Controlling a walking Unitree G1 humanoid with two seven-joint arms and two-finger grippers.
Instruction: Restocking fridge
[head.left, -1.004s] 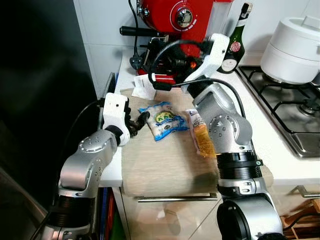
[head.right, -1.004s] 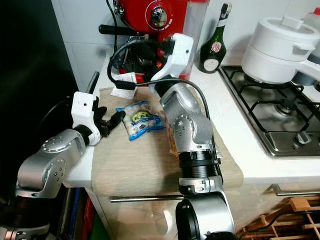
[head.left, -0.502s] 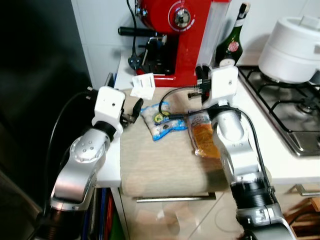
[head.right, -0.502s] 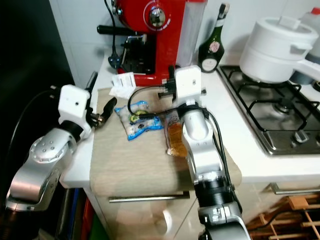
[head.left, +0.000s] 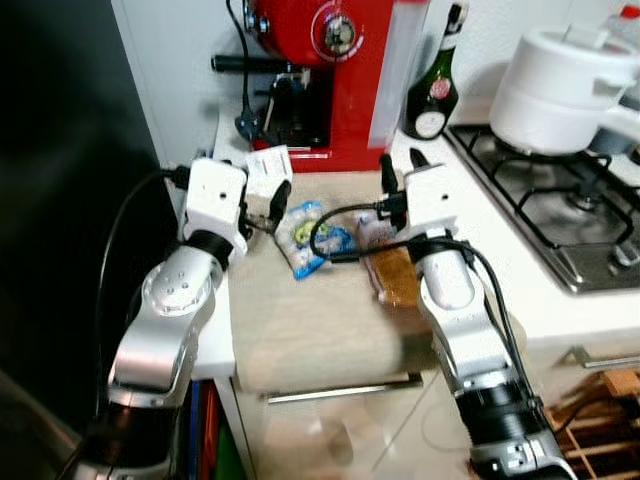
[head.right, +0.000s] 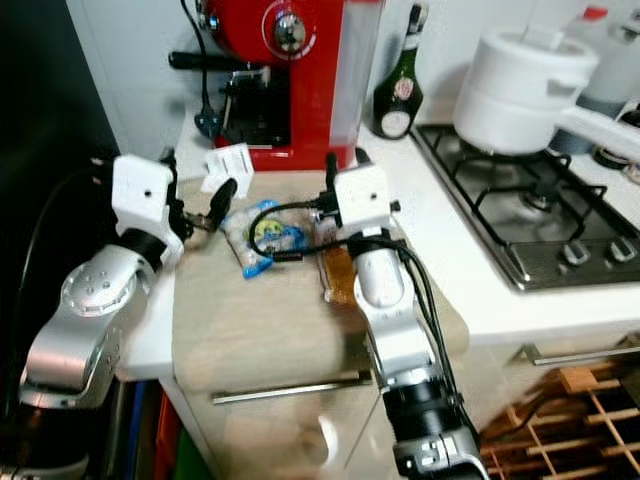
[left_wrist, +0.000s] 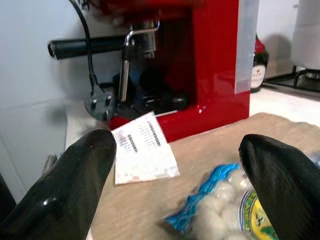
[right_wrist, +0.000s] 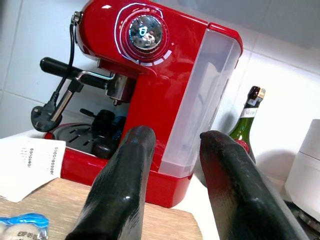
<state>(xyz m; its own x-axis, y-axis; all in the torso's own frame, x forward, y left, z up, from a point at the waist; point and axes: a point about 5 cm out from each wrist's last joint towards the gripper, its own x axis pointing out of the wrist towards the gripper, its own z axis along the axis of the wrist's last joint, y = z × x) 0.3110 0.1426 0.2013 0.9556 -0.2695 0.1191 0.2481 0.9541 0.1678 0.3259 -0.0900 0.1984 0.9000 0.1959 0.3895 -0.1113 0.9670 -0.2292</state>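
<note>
The likeliest slip, I judge, is the left gripper (head.left: 268, 203), its fingers spread wide just beside the clear blue-edged packet of pale round dumplings (head.left: 305, 235), closing on a loose plastic corner so the soft bag sags free or drags the white paper receipt (head.left: 264, 164) along. That packet lies flat on the beige wooden tabletop (head.left: 320, 330), next to an orange-filled clear pouch (head.left: 392, 272) (partly under the right arm). The right gripper (head.left: 398, 168) hovers above, empty and narrowly parted, facing the red espresso machine (right_wrist: 150, 75).

My right arm covers part of the orange packet (head.left: 392, 278); print on the paper slip (left_wrist: 144, 149) between my left fingers is unreadable.
</note>
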